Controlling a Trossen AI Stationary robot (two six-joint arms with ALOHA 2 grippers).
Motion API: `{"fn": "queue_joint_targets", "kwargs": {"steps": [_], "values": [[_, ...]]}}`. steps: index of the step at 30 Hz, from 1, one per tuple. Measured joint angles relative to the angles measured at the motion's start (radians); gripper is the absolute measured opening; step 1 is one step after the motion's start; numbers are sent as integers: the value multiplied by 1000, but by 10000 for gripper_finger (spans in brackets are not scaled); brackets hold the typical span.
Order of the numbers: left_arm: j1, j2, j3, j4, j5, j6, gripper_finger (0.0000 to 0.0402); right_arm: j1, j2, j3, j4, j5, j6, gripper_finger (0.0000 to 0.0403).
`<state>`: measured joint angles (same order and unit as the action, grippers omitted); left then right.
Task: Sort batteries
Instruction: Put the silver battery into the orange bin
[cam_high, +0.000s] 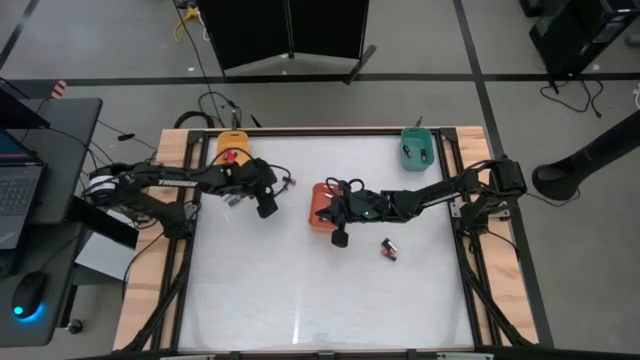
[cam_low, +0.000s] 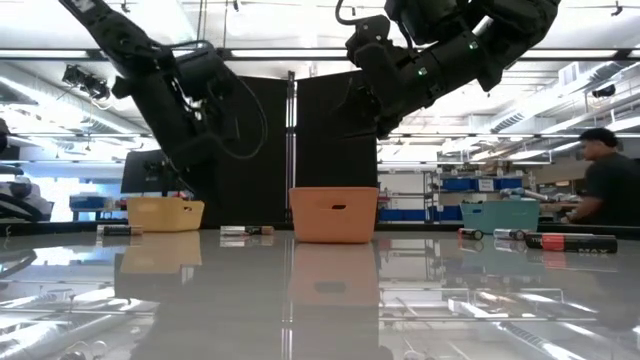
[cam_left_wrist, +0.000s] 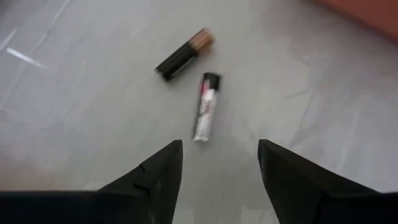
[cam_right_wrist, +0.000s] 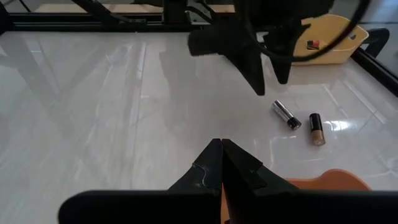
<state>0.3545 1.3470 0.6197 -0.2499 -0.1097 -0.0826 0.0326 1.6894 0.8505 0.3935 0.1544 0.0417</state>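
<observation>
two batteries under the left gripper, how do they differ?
The silver battery has a pale silvery body with a black end; the dark battery is black with a copper end. The silver battery looks slimmer, the dark battery thicker. The silver battery lies nearer the open left gripper, roughly in line with its gap; the dark battery lies farther off, angled across. Both lie flat on the table, apart.

You see the left gripper (cam_high: 267, 207) left of centre frame, near the red-orange tray (cam_high: 318, 204). The right gripper (cam_high: 340, 236) sits at that tray's lower edge; batteries (cam_high: 389, 249) lie right of it.
</observation>
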Motion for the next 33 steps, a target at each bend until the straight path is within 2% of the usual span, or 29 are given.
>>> {"fn": "queue_joint_targets", "kwargs": {"steps": [5,22,26,33], "values": [[47,65,0,47,28,13,219,-2,0,0,0,0,-1,13],[60,181,2,128,65,78,212,-5,0,0,1,0,-12,13],[59,182,2,130,71,80,181,-5,0,0,1,0,-12,13],[53,183,2,132,119,131,95,-5,0,0,1,0,-12,13]]}}
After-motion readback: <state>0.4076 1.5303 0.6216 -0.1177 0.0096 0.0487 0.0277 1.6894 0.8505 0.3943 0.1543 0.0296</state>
